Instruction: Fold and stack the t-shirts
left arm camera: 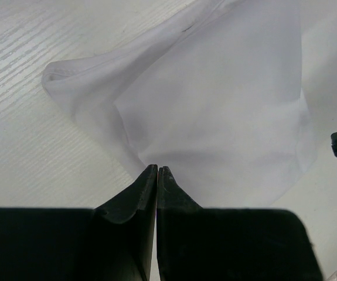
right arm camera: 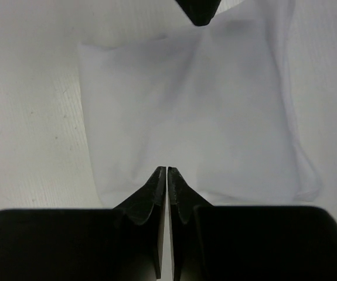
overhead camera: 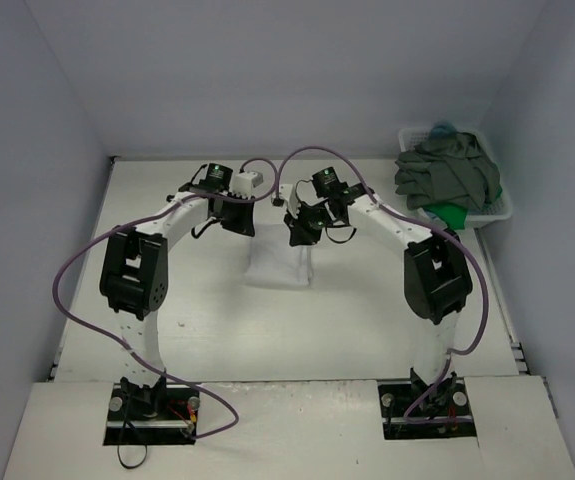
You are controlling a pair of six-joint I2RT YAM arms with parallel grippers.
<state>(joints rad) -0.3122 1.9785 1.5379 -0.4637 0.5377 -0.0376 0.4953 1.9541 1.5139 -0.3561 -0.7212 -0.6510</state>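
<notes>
A white t-shirt [overhead camera: 279, 262], folded to a narrow panel, lies mid-table, and its far edge runs up under both grippers. My left gripper [overhead camera: 241, 228] is shut, and in its wrist view the white t-shirt [left arm camera: 227, 117] draws to a point at the closed left gripper [left arm camera: 157, 168]. My right gripper [overhead camera: 298, 238] is shut too. In its wrist view the closed right gripper [right arm camera: 166, 170] sits at the near edge of the white t-shirt [right arm camera: 197, 111], above it. A dark grey t-shirt [overhead camera: 447, 170] is heaped over a green one [overhead camera: 447, 213] and a teal one [overhead camera: 440, 128].
The white lattice basket [overhead camera: 502, 212] that holds the heaped shirts stands at the back right corner, against the right wall. Purple cables loop from both arms. Walls close the table on the left, back and right.
</notes>
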